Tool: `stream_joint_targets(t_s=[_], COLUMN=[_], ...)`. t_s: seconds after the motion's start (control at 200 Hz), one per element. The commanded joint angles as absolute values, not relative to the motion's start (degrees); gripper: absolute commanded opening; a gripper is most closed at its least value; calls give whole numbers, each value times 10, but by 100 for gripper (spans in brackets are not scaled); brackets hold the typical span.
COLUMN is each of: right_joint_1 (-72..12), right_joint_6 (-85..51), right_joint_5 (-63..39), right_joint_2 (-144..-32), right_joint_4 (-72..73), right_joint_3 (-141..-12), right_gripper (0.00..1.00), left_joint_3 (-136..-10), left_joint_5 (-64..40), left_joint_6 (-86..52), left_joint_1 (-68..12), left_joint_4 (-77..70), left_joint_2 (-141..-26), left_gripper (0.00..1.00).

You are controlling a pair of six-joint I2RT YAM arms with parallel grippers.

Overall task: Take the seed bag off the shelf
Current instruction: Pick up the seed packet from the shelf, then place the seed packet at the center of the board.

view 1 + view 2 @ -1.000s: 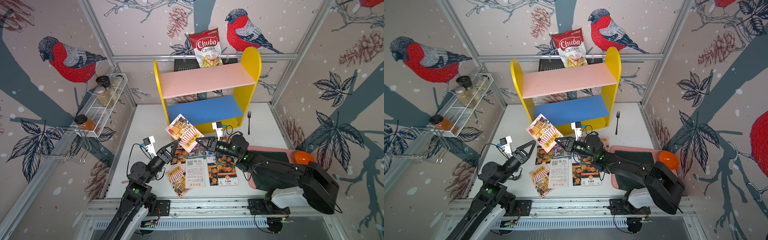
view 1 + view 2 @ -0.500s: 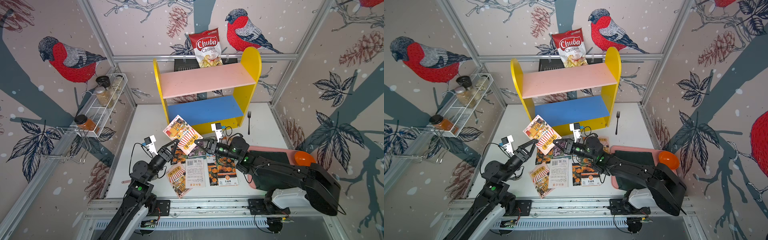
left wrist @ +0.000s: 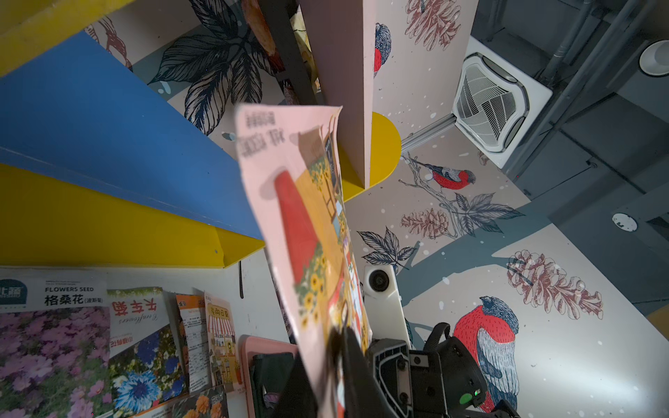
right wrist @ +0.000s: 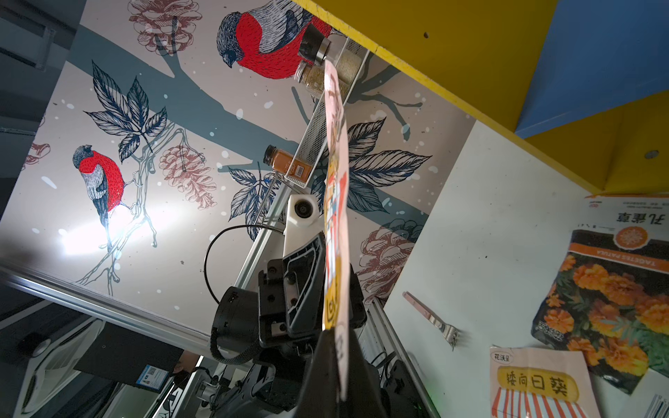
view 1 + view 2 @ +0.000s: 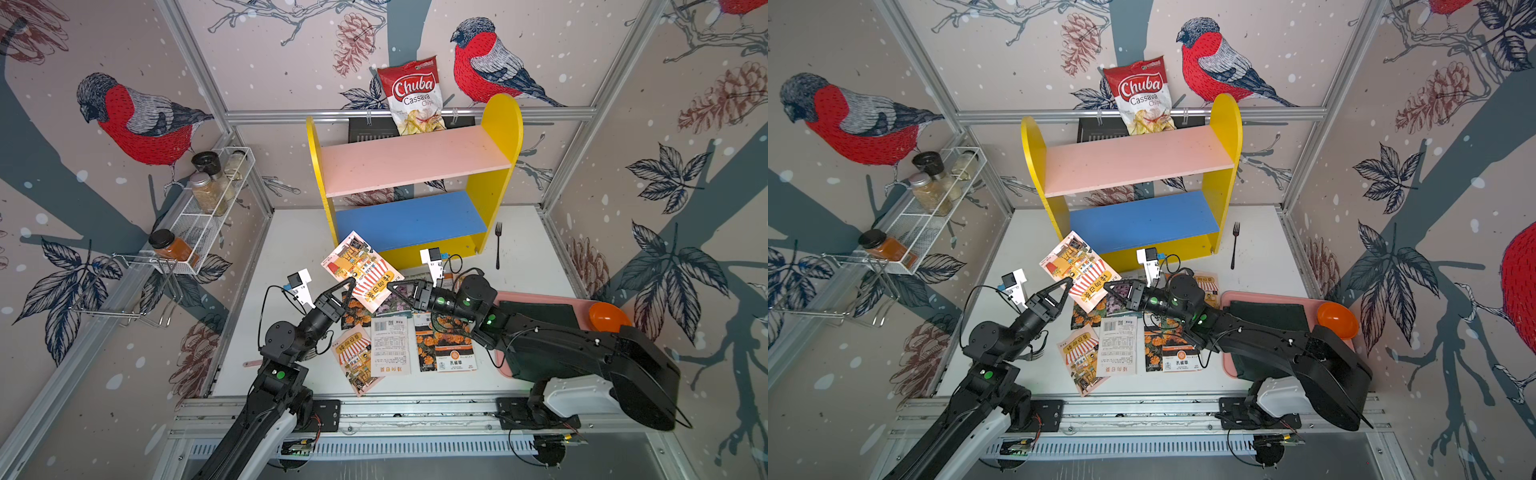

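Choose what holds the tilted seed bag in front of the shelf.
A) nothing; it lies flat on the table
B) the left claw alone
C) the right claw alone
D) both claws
D: the left claw and the right claw are each shut on an edge of the seed bag, in front of the shelf.

Pink illustrated seed bag point(image 5: 360, 269) hangs tilted, clear of the yellow, pink and blue shelf point(image 5: 496, 158), pinched by left hand point(image 5: 352, 286) and right hand point(image 5: 391, 286)
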State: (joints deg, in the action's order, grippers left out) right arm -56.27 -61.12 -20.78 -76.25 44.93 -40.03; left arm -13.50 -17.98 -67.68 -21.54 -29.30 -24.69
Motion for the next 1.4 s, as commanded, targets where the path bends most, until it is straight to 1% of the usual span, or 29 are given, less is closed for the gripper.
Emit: stream_joint_targets(t_s=[0.0, 0.025, 0.2, 0.225, 0.285, 0.345, 0.385, 0.49, 0.58, 0.64, 0.685, 0.745, 0.825, 0.86, 0.94, 1.186, 1.396], right_joint_1=[-564, -564, -565, -565, -565, -564, -563, -559, -555, -551, -546, -545, -545, -545, -543, -539, -537], right_joint_6=[-597, -597, -590, -587, -582, -578, -576, -565, -547, -521, -490, -436, -372, -349, -327, -318, -319], right_joint_5=[-202, -201, -197, -196, -193, -188, -187, -186, -186, -182, -172, -140, -74, -47, -15, 42, 86], right_joint_2=[-764, -763, -763, -762, -759, -755, -752, -739, -721, -691, -669, -638, -605, -591, -563, -487, -451], right_joint_4=[445, 445, 433, 429, 419, 408, 401, 381, 351, 308, 253, 146, -2, -70, -155, -238, -290], right_joint_3=[-402, -402, -404, -404, -405, -405, -405, -405, -405, -408, -415, -437, -477, -494, -518, -551, -570], right_gripper=[0, 0, 0, 3, 21, 36, 48, 76, 93, 100, 100, 100, 100, 100, 100, 100, 100], left_joint_3=[-138, -138, -145, -145, -147, -150, -151, -150, -150, -154, -155, -155, -161, -167, -179, -211, -238], left_joint_5=[-180, -179, -181, -182, -184, -189, -191, -199, -211, -225, -237, -263, -291, -299, -303, -228, -194], left_joint_6=[-679, -679, -679, -679, -678, -677, -678, -691, -699, -700, -699, -701, -696, -688, -661, -621, -614], left_joint_1=[-214, -214, -214, -214, -214, -214, -215, -214, -214, -214, -214, -214, -220, -228, -265, -442, -524], left_joint_4=[-319, -318, -318, -320, -319, -319, -317, -327, -339, -337, -335, -338, -332, -323, -307, -363, -404], left_joint_2=[-245, -247, -251, -252, -252, -253, -254, -254, -258, -264, -271, -284, -305, -316, -348, -504, -627], left_gripper=[2, 0, 0, 0, 0, 0, 0, 0, 0, 0, 0, 0, 0, 0, 0, 0, 0])
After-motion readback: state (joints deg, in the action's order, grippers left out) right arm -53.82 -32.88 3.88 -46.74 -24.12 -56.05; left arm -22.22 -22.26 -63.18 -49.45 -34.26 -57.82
